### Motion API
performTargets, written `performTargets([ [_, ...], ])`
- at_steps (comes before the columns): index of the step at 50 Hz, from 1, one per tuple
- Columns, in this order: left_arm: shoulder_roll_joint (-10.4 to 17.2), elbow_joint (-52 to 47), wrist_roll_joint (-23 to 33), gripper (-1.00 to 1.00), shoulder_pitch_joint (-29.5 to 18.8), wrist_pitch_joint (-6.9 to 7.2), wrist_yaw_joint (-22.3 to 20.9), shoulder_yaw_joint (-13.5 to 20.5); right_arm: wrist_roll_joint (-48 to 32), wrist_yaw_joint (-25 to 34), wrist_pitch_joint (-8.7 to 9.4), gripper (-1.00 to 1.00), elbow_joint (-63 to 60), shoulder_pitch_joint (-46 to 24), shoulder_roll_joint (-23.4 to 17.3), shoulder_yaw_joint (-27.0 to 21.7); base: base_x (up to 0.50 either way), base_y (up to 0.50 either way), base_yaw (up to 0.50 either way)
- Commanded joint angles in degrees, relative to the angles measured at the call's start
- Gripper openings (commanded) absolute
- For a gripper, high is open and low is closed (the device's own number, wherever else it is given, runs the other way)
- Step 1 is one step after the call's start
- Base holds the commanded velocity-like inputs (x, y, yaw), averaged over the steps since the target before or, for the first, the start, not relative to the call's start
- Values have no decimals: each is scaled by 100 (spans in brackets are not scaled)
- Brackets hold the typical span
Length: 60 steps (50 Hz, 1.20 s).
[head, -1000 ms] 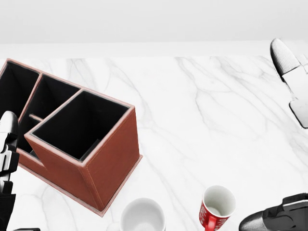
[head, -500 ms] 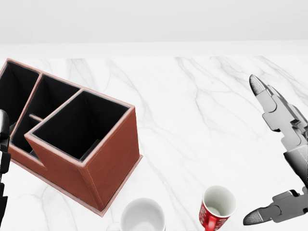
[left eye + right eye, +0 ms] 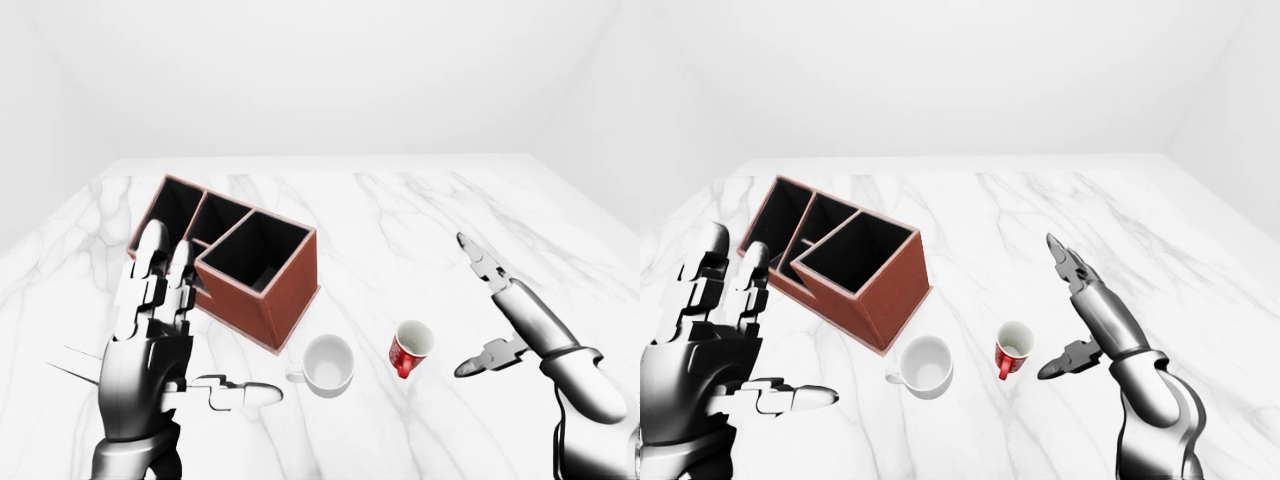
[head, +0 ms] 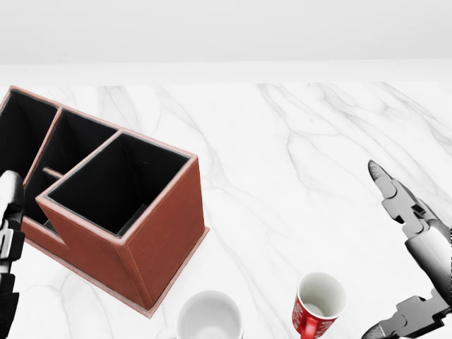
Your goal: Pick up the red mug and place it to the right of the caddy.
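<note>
Two hands (image 3: 175, 330) (image 3: 500, 320) spread; one red mug (image 3: 409, 347), one white mug (image 3: 327, 365), one caddy (image 3: 235, 262).

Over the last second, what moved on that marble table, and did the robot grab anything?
Only the right three-finger hand moved: in the head view it came down from the top right toward the small red mug, fingers open, gripping nothing. The red mug, the white mug and the brown compartmented caddy stayed put.

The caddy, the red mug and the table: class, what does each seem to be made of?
Caddy: matte reddish-brown walls, perhaps leather or wood, with black lining. Red mug: glossy, probably glazed ceramic, white inside. Table: polished white marble look, grey veins. These are simulator renders, so only appearances.
</note>
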Motion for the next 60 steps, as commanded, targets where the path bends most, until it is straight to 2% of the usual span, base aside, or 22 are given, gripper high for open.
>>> performTargets([
  [1,5,423,55,100,151,0,-14,-106,-117,0,0,100,564,-83,-29,44,0,0,0],
  [19,74,537,66,100,160,0,71,-193,-102,0,0,100,2028,-533,-349,372,0,0,0],
  [27,66,450,-22,100,160,0,33,-75,-258,0,0,100,2095,-453,-396,506,0,0,0],
  [60,38,434,-6,100,162,0,12,-55,-663,0,0,100,2768,-819,-557,838,0,0,0],
])
